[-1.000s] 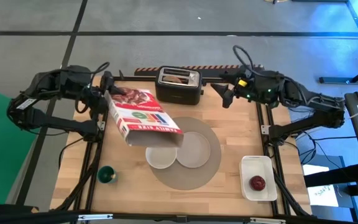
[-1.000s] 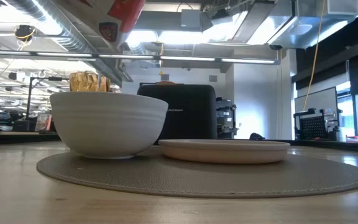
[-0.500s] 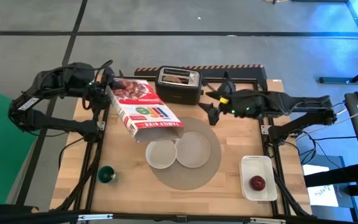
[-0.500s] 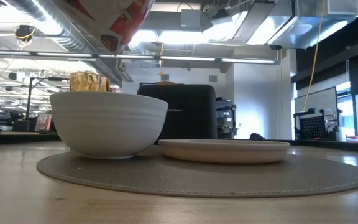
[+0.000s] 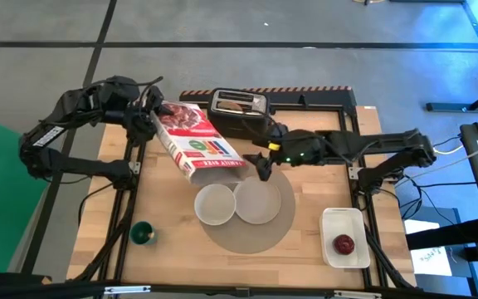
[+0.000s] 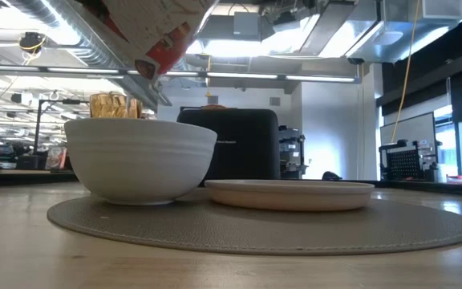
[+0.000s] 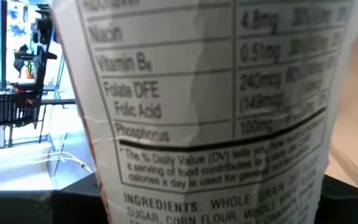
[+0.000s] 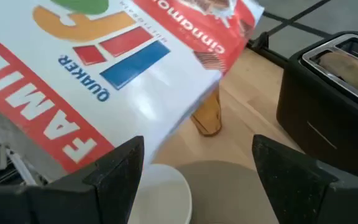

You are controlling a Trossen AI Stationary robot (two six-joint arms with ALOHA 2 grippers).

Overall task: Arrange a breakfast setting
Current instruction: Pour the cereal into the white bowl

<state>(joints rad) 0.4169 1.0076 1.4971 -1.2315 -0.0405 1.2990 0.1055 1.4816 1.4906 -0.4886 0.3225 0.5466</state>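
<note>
My left gripper (image 5: pixel 151 116) is shut on a red-and-white cereal box (image 5: pixel 197 143), held in the air and tipped with its open end low above the white bowl (image 5: pixel 215 204). The bowl and the white plate (image 5: pixel 258 200) stand on the round grey placemat (image 5: pixel 247 237). My right gripper (image 5: pixel 262 170) is open and empty beside the box's low end, above the plate's far rim. The amber tumbler (image 8: pixel 207 115) stands under the box. The bagel (image 5: pixel 237 105) sticks out of the toaster. The red apple (image 5: pixel 343 244) lies in the white tray. The spoon is out of view. My left gripper pinches the cereal box near its raised closed end, one finger (image 7: pixel 73 202) on each broad face, with the narrow nutrition panel (image 7: pixel 185 124) facing the wrist. The fingers come from the table's left. The box is lifted clear and slants down toward the bowl.
A black toaster (image 5: pixel 239 115) stands at the far edge, just behind both grippers. A small green cup (image 5: pixel 142 233) stands near the front left. The white tray (image 5: pixel 344 223) lies at the front right.
My right gripper has swung from the far right corner toward the table's left and near side, ending beside the box's low end. My left gripper has carried the cereal box a little toward the right, and its open end has dropped lower over the bowl.
</note>
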